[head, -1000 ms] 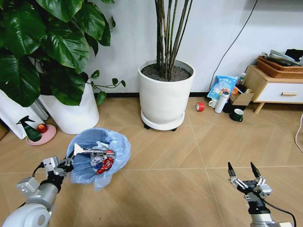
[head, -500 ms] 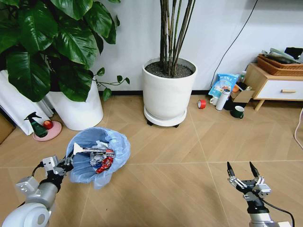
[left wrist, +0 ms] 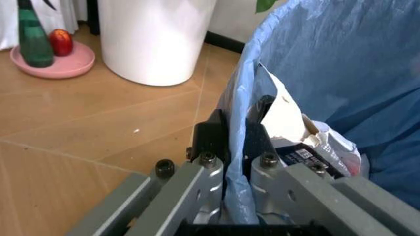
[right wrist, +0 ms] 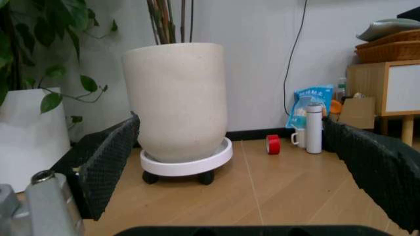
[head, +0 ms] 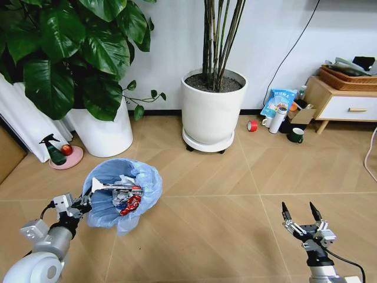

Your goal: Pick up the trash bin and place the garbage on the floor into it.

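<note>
Trash bin (head: 121, 193), held off the wood-look floor (head: 224, 194) at the robot's left front. The left gripper (left wrist: 229, 142) is clenched on the bin's near rim, one finger outside and one inside, pinching the overhanging light-blue bag (left wrist: 328, 64) against the wall. Inside lies the garbage (head: 122, 197): white paper, a red wrapper, a dark printed packet. The floor around the bin shows no loose litter, so the collecting step looks largely complete.

Right gripper (head: 301, 213), low at the right front, fingers spread wide and holding nothing; it faces the white wheeled plant pot (right wrist: 177, 98), with a red tape roll (right wrist: 274, 144) and a white flask (right wrist: 314, 128) by the wall beyond.

Handling, as judged: the bin is probably light, its load mostly paper and film. The liner is thin, soft and slippery, so a grip on bag alone could slide; the stiff rim under it is the sound hold. Held at one edge, the bin hangs tilted and may swing or spill.
</note>
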